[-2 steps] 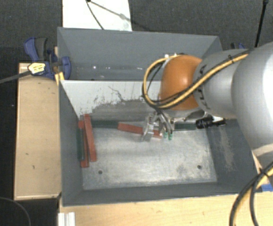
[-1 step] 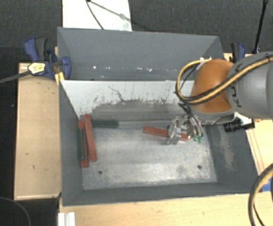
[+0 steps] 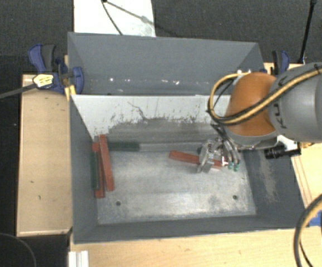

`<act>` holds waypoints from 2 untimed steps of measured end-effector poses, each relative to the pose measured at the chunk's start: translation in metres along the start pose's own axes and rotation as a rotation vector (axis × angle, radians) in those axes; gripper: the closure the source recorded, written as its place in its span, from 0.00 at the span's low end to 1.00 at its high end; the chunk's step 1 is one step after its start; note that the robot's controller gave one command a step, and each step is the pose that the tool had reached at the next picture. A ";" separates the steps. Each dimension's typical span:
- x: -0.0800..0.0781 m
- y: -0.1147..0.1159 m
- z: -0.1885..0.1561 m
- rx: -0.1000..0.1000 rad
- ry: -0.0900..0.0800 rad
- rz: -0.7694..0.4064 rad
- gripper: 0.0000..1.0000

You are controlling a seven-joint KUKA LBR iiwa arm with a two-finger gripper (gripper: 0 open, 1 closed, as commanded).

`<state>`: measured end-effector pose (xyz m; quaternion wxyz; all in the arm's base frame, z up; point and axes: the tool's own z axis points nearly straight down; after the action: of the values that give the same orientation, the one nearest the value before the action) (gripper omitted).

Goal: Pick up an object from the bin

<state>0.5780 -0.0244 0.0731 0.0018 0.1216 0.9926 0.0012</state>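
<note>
My gripper (image 3: 209, 161) is low over the bin floor at the middle right, under the orange wrist cover. Its fingertips sit at the right end of a flat red-brown stick (image 3: 183, 157) that lies across the floor and points left. A small red and green piece (image 3: 226, 163) shows right beside the fingers. Along the left wall lie two long red-brown strips (image 3: 103, 168) with a dark green one (image 3: 94, 166) next to them.
A dark green rod (image 3: 123, 146) lies against the back wall on the left. The arm and its cables hang over the bin's right side.
</note>
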 end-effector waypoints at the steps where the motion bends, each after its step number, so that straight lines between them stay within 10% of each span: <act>1: 0.003 0.007 -0.020 0.001 -0.003 -0.033 1.00; 2: 0.006 -0.010 -0.016 0.003 0.004 -0.187 1.00</act>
<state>0.5691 -0.0329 0.0886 -0.0004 0.0283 0.9996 0.0000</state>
